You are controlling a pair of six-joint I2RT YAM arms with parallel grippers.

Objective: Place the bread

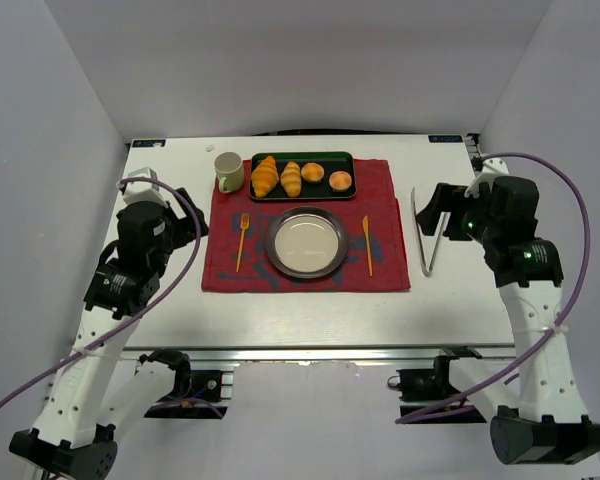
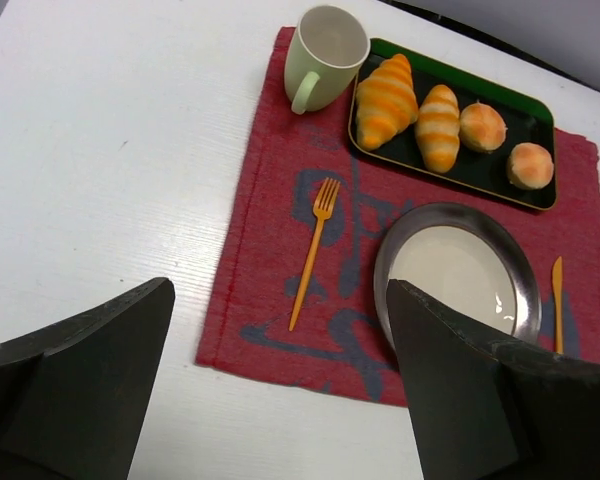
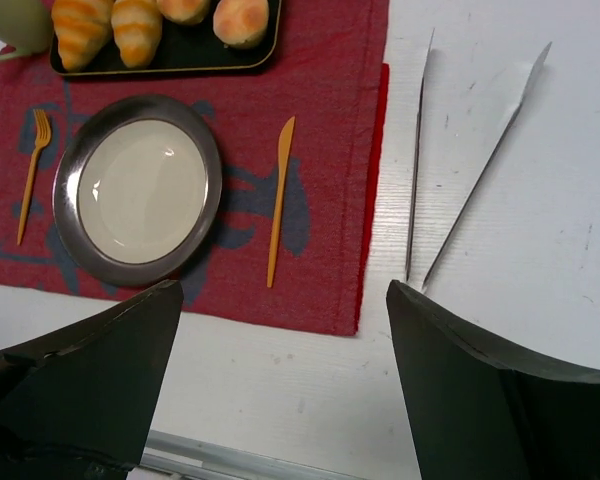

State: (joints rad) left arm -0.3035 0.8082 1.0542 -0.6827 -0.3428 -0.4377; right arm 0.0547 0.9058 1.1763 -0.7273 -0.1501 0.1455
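Left gripper (image 2: 280,288): poised at 9 o'clock of plate (image 1: 307,241), jaws wide apart, empty.
Right gripper (image 3: 285,290): at 3 o'clock, jaws wide apart, empty.
Bread (image 1: 291,178): in tray (image 1: 320,194), 12 o'clock of plate, beside larger croissant (image 1: 265,176).
Tongs (image 3: 417,160): on surface; in right wrist view, not left.

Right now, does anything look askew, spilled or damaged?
Nothing stands out: the round metal plate sits on the red cloth mat between the orange fork and orange knife; breads lie inside the black tray.
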